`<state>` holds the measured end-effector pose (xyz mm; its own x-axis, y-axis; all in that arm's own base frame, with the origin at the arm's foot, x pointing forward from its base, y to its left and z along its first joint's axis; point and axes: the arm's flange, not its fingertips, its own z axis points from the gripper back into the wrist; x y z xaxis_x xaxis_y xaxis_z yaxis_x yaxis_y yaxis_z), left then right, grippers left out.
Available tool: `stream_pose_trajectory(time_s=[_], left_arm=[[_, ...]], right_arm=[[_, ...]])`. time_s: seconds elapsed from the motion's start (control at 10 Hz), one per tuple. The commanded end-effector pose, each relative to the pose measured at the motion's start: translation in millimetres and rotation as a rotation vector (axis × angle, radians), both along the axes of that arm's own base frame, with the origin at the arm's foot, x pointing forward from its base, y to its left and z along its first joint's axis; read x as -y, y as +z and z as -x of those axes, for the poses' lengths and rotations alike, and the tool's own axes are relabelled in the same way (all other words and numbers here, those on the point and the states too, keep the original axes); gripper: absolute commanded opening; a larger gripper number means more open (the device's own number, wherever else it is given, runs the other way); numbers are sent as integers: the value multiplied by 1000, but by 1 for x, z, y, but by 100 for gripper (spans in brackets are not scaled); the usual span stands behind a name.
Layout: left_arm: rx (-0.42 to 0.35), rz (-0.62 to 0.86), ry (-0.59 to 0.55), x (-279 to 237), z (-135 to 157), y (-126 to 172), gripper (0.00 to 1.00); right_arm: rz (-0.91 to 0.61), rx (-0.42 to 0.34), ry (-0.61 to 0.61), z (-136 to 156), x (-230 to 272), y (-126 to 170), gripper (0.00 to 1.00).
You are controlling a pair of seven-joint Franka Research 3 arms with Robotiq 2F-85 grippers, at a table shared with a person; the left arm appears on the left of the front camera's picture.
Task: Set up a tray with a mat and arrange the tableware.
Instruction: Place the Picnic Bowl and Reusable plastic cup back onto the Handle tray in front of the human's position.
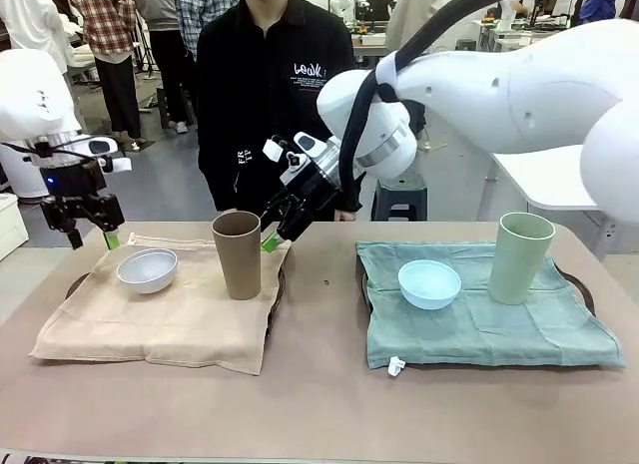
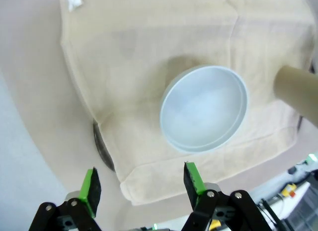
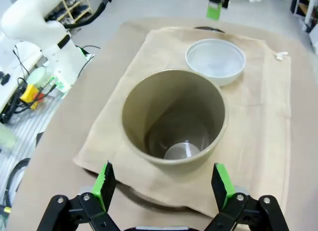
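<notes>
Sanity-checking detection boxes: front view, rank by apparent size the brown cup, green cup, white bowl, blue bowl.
1. brown cup and green cup: alike, no ranking between them.
2. white bowl and blue bowl: alike, both much lower than the cups.

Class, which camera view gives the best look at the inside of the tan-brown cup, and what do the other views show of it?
The right wrist view: it looks straight down into the tan-brown cup, showing rim, inner wall and empty bottom. The front view shows the cup from the side, upright on the beige mat, most of its inside hidden. The left wrist view catches part of its side at the right edge.
</notes>
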<state>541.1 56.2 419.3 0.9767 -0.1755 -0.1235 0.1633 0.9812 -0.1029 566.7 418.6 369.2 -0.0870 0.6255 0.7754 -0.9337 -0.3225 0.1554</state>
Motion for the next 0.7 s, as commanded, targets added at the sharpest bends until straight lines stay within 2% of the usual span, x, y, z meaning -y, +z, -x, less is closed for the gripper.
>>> stream_pose_trajectory(time_s=[0.0, 0.2, 0.3, 0.4, 0.6], left_arm=[[60, -29, 0, -13, 30, 32, 87], [149, -35, -19, -15, 56, 69, 87], [189, -56, -38, -12, 67, 86, 87], [229, -75, -52, -6, 76, 97, 87], [301, -131, -71, 7, 102, 116, 87]], right_arm=[[89, -31, -94, 33, 25, 21, 100], [207, -155, -268, 58, 41, 63, 100], [288, -169, -403, 72, 42, 93, 100], [377, -216, -542, 93, 40, 124, 100], [714, -273, -751, 154, 36, 189, 100]])
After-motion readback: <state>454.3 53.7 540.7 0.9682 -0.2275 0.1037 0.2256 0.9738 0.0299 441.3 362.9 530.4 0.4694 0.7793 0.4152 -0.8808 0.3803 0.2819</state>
